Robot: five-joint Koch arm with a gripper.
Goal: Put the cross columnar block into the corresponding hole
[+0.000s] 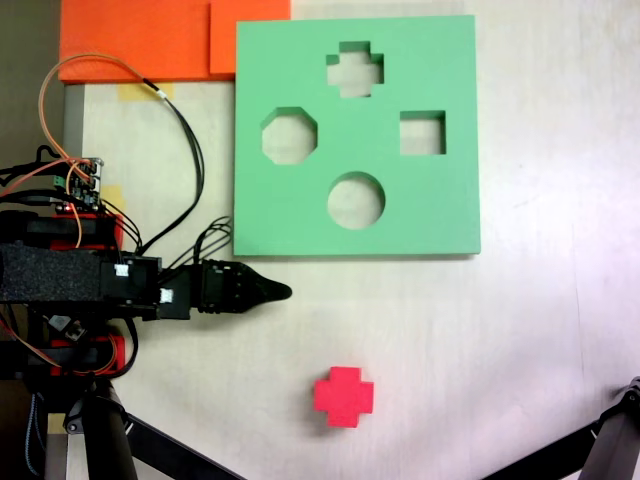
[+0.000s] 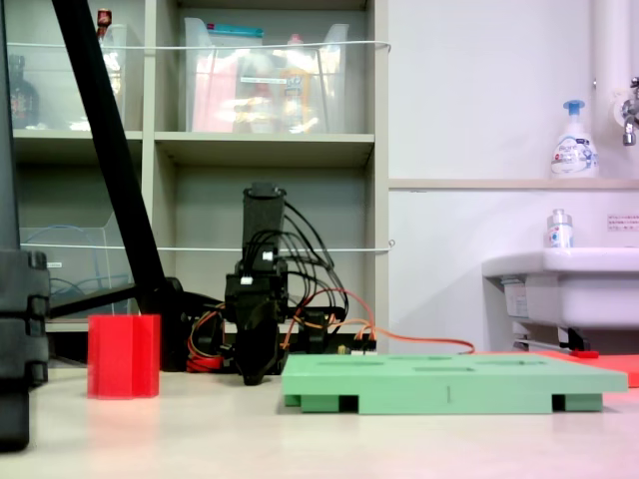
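Red cross block [image 1: 343, 396] on table, plus hole [image 1: 355, 69] open — soap label [image 2: 573, 152] seemingly unreadable

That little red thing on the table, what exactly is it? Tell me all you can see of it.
The red block is a small bright red piece, foam by its look, with a plus-shaped outline from above. In the side-on fixed view it stands upright as a short ribbed column on the pale table. It sits alone, apart from the green board and the arm's tool; nothing else touches it.
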